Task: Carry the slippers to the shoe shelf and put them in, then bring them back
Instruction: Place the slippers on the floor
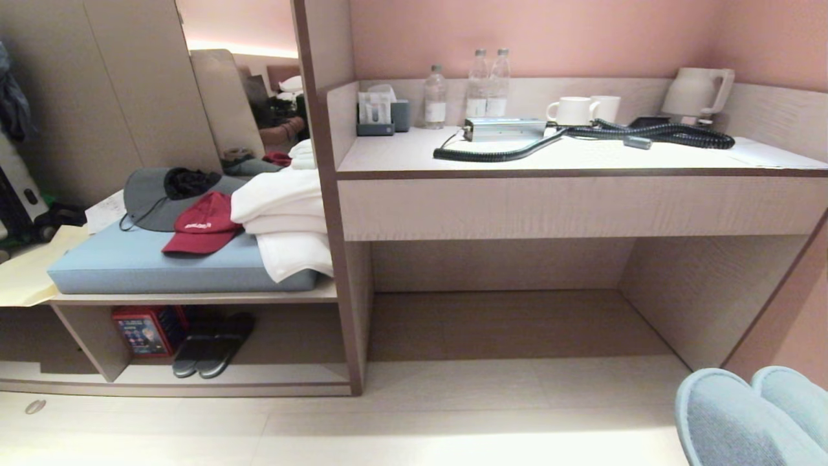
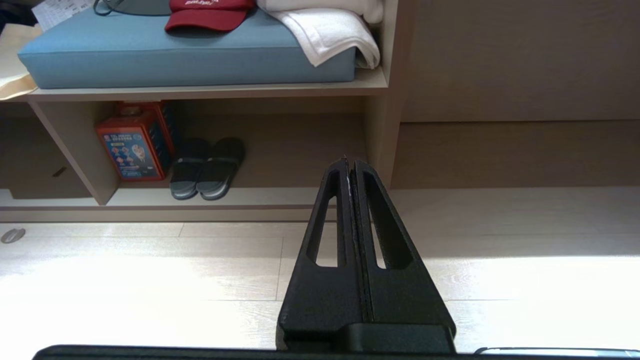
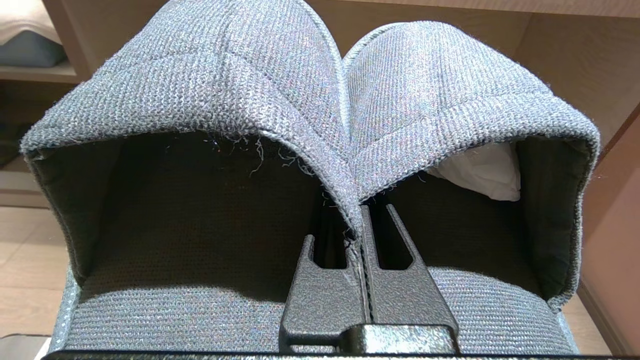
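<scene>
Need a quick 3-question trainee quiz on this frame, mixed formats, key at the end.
1. True or false: the right gripper is shut on the slippers.
2. Multiple choice: what already lies in the shoe shelf beside the red box? A) a white towel B) a dark pair of slides C) a water bottle
3. Fill in: the left gripper holds ____ and its jaws are ____.

Key:
1. True: its jaws pinch the two inner edges where the pair meets.
2. B: the dark slides lie right of the box.
3. Nothing; shut.
</scene>
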Available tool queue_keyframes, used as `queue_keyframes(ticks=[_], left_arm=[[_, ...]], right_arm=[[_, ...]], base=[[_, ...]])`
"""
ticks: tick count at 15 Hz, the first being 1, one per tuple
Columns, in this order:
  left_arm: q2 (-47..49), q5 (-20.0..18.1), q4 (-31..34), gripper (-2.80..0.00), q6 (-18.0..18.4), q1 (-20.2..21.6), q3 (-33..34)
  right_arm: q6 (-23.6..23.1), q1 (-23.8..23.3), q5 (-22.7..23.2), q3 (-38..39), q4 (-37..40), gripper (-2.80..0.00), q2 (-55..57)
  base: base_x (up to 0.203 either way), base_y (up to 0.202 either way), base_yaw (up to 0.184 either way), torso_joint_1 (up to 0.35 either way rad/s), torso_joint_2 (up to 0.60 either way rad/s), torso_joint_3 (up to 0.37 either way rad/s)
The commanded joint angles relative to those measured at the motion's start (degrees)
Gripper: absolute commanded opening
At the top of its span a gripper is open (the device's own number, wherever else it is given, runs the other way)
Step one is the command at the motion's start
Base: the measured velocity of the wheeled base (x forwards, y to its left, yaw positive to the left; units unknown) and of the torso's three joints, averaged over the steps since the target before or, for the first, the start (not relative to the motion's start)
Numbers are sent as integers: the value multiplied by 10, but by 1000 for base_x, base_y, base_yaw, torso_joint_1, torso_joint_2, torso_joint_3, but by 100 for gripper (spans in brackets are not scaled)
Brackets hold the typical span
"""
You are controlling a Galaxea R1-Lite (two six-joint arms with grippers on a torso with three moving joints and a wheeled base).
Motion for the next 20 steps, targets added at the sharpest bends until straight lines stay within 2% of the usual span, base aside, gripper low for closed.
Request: queue_keyframes(ticks=[1, 20], left_arm=[[1, 0, 0, -280, 0, 0, 0], [0, 0, -1, -280, 1, 0, 0]], right_arm=[[0, 0, 0, 0, 0, -280, -1], [0, 0, 0, 0, 0, -280, -1]], base=[[0, 0, 0, 2, 5, -98], [0, 0, 0, 2, 3, -195]])
